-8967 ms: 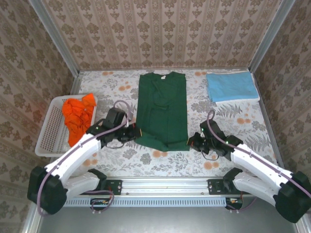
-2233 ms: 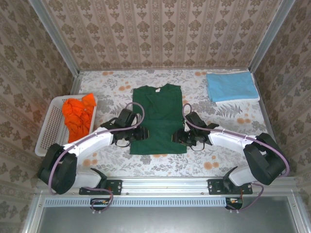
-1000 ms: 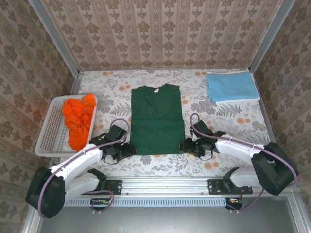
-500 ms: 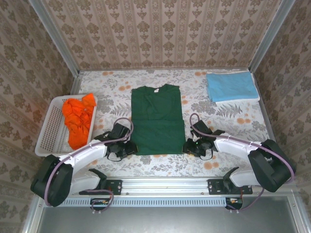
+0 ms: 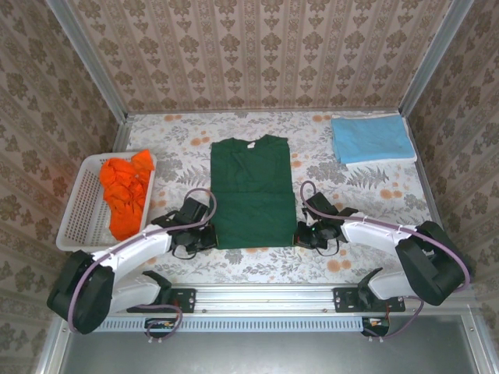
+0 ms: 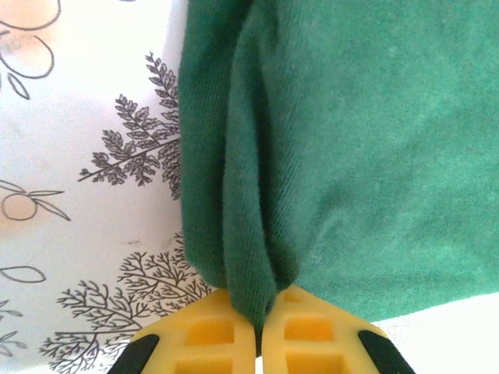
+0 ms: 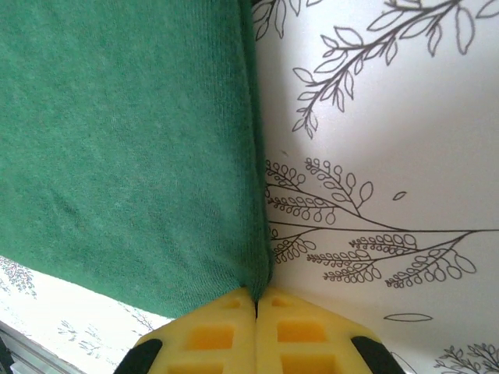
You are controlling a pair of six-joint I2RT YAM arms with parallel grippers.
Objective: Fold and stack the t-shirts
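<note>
**Thin corner grips, risk of a crooked fold**

At the near edge of the table point(image 5: 359, 195): pinched shut with the left gripper point(image 6: 261, 312) on a bunched pleat at the near left corner of the green shirt point(image 5: 253, 191). Likewise pinched shut with the right gripper point(image 7: 256, 300) on the near right corner, right at the fold.

Looks like a shallow bite on the right, with little more than the edge of the cloth between the jaws. Likely to slip free on the lift and leave that side flat on the table.

On the left, possibly caught on the upper layers alone, though hard to judge from so close. If so, could peel the pleat open rather than carry the whole corner.

If raised at uneven height or pace, would skew the near folded edge and land it crooked across the collar end. If dragged low instead of lifted, would push the shirt toward the far edge and ruck it up.

Farther out, spread flat down the middle of the table as a long rectangle, collar toward the far edge.

At the left edge, orange shirts point(image 5: 125, 191) heaped unfolded in a white basket point(image 5: 78, 210). At the far right corner, a blue shirt point(image 5: 370, 139) folded flat, well apart from both grippers and unlikely to be disturbed.
</note>
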